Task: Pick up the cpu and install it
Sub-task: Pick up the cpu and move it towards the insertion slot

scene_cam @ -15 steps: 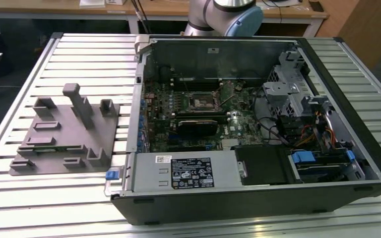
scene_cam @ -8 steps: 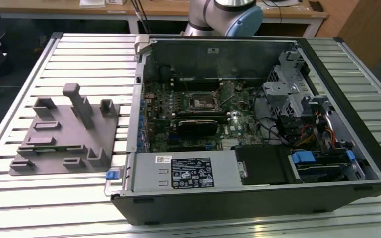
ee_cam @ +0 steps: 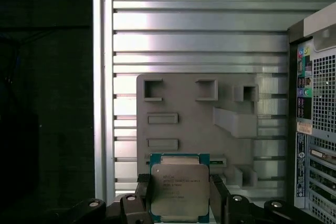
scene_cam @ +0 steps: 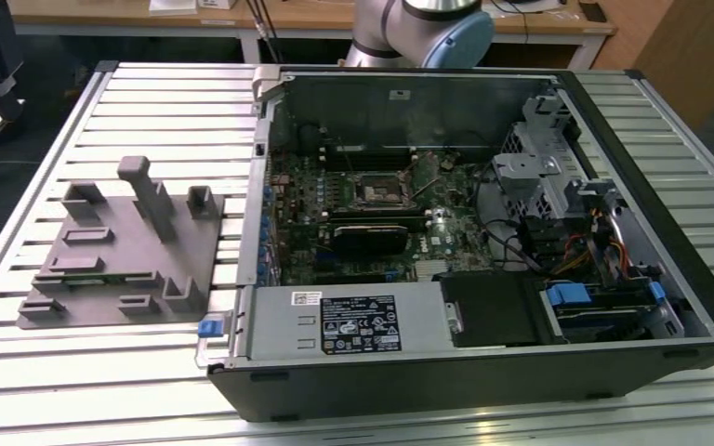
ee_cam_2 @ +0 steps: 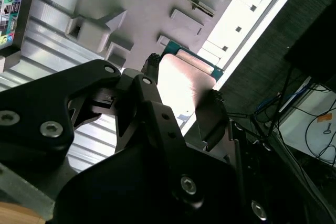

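This is a robotics lab or test workshop. A ribbed aluminium workbench (scene_cam: 34, 372) carries an opened desktop computer case (scene_cam: 482, 395), with a grey moulded parts holder (scene_cam: 109, 279) at its nine o'clock. A robot arm's base (scene_cam: 426, 32) stands at the case's twelve o'clock, and wooden desks (scene_cam: 320, 17) with a hanging cable (scene_cam: 261, 23) line the back.

The chip (ee_cam: 179, 195) fills the gap between the fingers (ee_cam: 218, 195) of the gripper (ee_cam: 179, 178). Past the fingers there is open air down to the grey holder (ee_cam: 194, 129), whose raised blocks (ee_cam: 236, 121) stick up. The computer case (ee_cam: 315, 103) walls off one side of the fingers; on the other side the slatted table (ee_cam: 199, 40) ends and the room is open.
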`<state>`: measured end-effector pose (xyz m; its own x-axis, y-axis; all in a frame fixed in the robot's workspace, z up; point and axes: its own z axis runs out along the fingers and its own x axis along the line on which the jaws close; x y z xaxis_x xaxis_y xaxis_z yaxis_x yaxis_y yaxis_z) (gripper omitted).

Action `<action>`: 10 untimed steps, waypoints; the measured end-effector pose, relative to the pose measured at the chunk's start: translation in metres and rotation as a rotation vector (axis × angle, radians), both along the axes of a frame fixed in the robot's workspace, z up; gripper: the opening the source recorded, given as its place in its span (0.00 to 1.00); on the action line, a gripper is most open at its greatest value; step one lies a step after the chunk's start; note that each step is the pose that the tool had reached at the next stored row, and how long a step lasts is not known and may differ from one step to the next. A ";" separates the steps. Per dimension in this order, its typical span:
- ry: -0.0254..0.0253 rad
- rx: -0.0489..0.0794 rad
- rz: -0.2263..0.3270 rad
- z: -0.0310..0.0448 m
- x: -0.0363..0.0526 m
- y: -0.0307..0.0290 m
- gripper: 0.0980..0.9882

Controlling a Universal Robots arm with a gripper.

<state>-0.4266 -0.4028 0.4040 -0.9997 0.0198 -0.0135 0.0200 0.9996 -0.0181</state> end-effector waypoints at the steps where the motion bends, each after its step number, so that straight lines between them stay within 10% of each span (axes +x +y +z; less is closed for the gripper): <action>1: 0.0001 0.000 0.000 0.0001 0.0012 0.0000 0.49; 10: 0.0006 0.000 0.000 0.0001 0.0125 0.0000 0.49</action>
<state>-0.4141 -0.4028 0.4041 -0.9997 0.0198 -0.0129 0.0201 0.9996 -0.0182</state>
